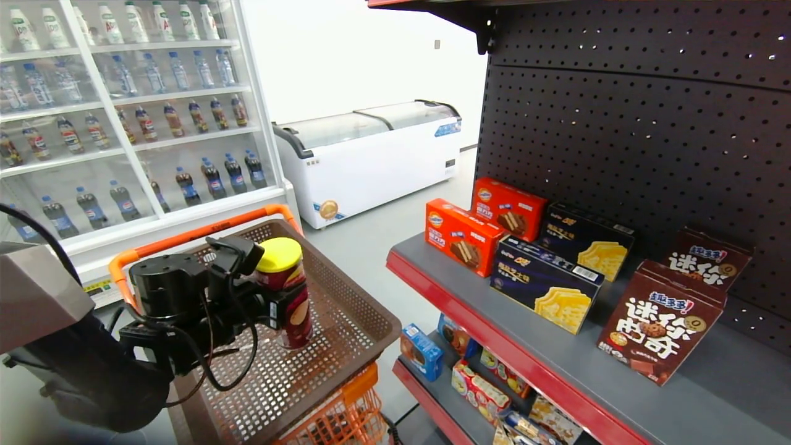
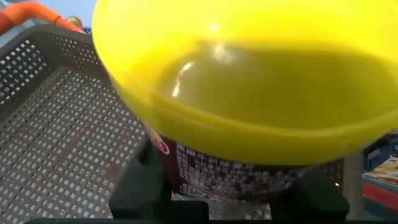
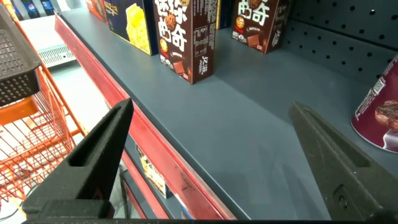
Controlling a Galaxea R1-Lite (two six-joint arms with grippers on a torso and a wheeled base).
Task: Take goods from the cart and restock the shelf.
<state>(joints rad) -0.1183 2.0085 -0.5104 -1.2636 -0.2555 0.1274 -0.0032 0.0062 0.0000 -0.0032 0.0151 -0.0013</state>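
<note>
A dark red canister [image 1: 290, 303] with a yellow lid [image 1: 279, 254] stands upright over the brown cart basket [image 1: 352, 296], and my left gripper [image 1: 279, 309] is shut on its body. In the left wrist view the lid [image 2: 249, 81] looms large, with the canister [image 2: 236, 177] between the two black fingers. My right gripper [image 3: 211, 112] hangs open above the grey shelf [image 3: 249, 143], nothing between its fingers. A second dark red canister [image 3: 380, 121] stands on that shelf beside it. Brown boxes [image 3: 186, 37] stand farther along.
The grey shelf [image 1: 710, 395] with a red front lip carries orange boxes [image 1: 463, 235], dark blue boxes [image 1: 547, 284] and brown boxes [image 1: 658, 321]; bare room lies in front of them. A lower shelf [image 1: 482, 389] holds snacks. A drinks fridge [image 1: 123, 123] and chest freezer [image 1: 371, 161] stand behind.
</note>
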